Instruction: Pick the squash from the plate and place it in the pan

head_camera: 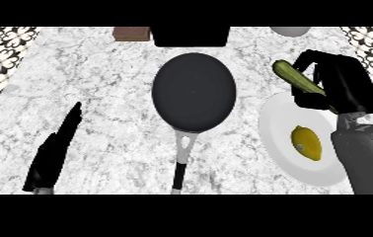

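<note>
Right hand [339, 83], far right: fingers and thumb curled round the squash [295, 78], a long green one held tilted at the far rim of the white plate [280, 142]. A yellow lemon [307, 142] lies on the plate. The dark pan [194, 92] sits mid-counter, nothing in it, handle pointing near. Left hand [55, 149], near left: fingers straight, pressed together, well apart from the pan.
</note>
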Controlling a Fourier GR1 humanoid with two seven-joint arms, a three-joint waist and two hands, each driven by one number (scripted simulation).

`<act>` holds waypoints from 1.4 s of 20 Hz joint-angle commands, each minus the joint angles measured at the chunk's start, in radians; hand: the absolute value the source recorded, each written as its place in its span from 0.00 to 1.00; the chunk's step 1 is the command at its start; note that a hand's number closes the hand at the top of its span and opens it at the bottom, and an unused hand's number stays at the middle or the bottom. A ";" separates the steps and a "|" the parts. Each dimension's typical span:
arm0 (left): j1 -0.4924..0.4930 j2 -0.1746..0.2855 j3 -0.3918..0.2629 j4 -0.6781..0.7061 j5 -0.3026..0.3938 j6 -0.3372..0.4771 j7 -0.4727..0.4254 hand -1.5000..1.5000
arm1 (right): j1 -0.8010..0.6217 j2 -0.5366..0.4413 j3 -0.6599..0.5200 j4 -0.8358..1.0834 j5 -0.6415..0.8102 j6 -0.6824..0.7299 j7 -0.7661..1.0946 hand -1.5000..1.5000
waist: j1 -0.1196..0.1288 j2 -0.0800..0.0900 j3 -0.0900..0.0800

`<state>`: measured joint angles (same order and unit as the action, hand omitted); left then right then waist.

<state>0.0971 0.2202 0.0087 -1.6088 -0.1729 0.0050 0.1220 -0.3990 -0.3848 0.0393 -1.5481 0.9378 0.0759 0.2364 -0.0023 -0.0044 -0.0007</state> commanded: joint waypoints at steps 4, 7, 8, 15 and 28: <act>-0.024 -0.012 -0.018 -0.011 -0.020 -0.008 0.023 0.50 | -0.187 0.178 0.066 0.073 0.027 -0.050 0.065 1.00 | 0.018 0.006 0.000; -0.048 0.003 0.017 0.008 0.018 -0.041 0.035 0.50 | -0.263 0.224 0.062 0.154 0.006 -0.032 0.068 1.00 | 0.015 0.006 0.000; -0.020 -0.016 -0.010 -0.011 -0.019 -0.009 0.011 0.50 | -0.301 0.259 0.059 0.245 -0.002 -0.074 0.041 1.00 | 0.026 0.009 0.001; -0.028 -0.013 0.004 -0.012 0.003 -0.035 0.011 0.50 | -0.432 0.381 0.024 0.600 -0.047 -0.234 -0.009 1.00 | 0.040 0.015 0.001; -0.086 -0.022 -0.040 0.005 -0.021 -0.063 0.015 0.50 | -0.654 0.385 0.016 1.124 -0.253 -0.231 -0.056 1.00 | 0.124 0.039 0.002</act>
<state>0.0223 0.1914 -0.0242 -1.6033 -0.2013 -0.0361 0.1380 -1.0435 -0.0031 0.0896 -0.5124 0.8105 -0.1738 0.1889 0.0855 0.0254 0.0003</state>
